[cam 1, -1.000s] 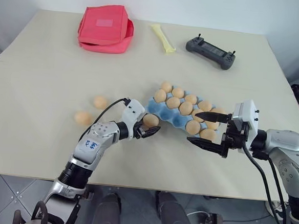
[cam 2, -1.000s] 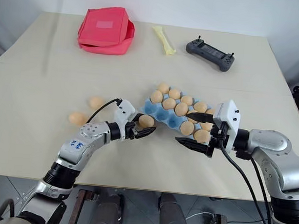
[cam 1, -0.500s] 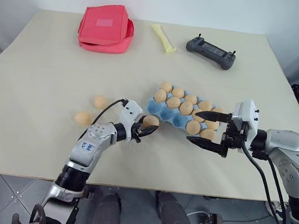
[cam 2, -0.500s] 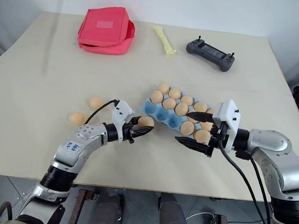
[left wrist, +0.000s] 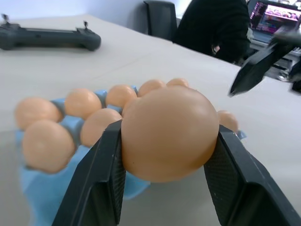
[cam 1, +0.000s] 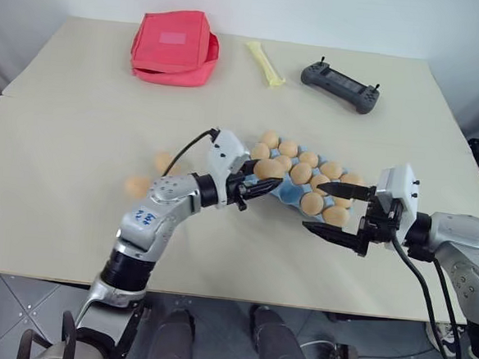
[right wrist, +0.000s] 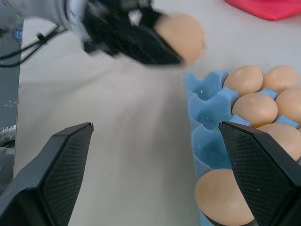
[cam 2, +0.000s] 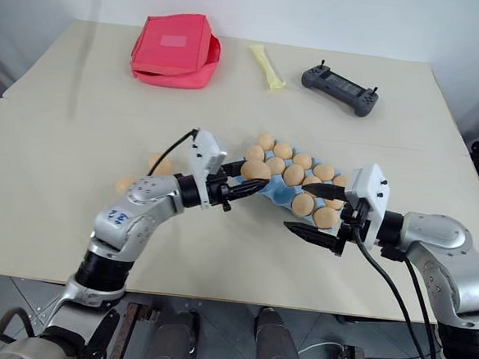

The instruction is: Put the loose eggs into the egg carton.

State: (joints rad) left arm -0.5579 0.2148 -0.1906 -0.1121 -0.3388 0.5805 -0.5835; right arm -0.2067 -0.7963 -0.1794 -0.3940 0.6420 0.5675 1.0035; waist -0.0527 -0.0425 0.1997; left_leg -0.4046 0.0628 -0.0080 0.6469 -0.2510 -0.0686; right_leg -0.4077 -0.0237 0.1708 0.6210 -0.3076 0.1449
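Nearing completion: egg carton (cam 1: 292,191) mostly filled, left end effector (cam 1: 259,187) clamped on an egg (cam 1: 269,168), right end effector (cam 1: 340,212) wide open and empty, two loose eggs (cam 1: 138,185) left on the surface (cam 1: 79,119).

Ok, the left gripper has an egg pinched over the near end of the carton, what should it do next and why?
Probably carry the egg a little further over one of the empty blue cups at that end of the egg carton, then lower it in. The left gripper is shut on it, still up above the carton's end, so opening now would drop it instead of setting it in a cup.
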